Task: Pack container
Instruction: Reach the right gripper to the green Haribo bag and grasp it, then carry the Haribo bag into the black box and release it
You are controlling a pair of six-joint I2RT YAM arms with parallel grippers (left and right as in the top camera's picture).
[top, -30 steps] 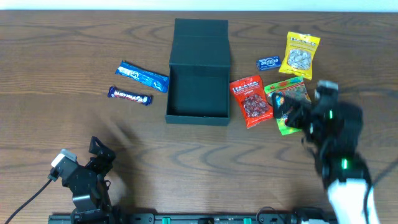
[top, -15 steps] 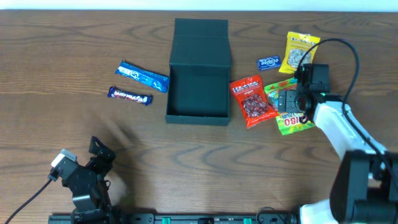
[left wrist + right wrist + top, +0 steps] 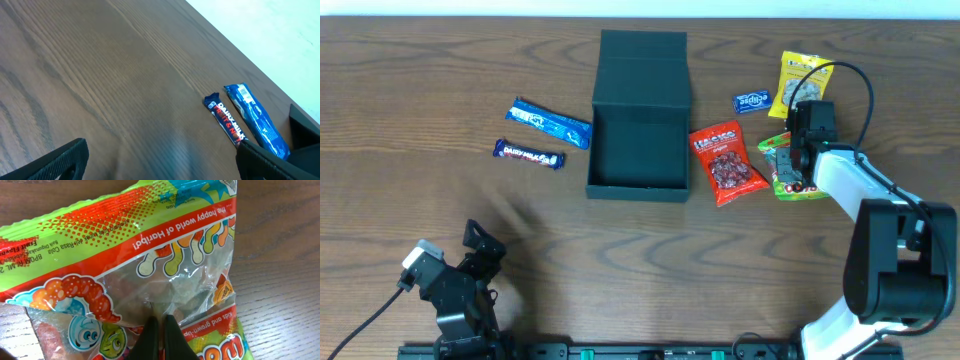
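the right pincer (image 3: 160, 330) has its jaws almost together on the clear film of the green and red crinkly plastic bag of gummy sweets (image 3: 125, 255), apparently nipping only a thin pleat near the bag's middle. that is the weak point. the slick film could slide out on the lift, or the loose sweets could swing the bag and drop it short. the dark teal-green rectangular cardboard box (image 3: 638, 145) lies open at the centre of the brown wooden desk (image 3: 420, 70), lid flat behind it. the red glossy snack packet (image 3: 727, 163) sits between the box and the bag. a low carry could snag that packet or shove the light box's wall. the left pincer (image 3: 161, 150), jaws wide apart, hovers at the desk's near left, too far off to steady the box.
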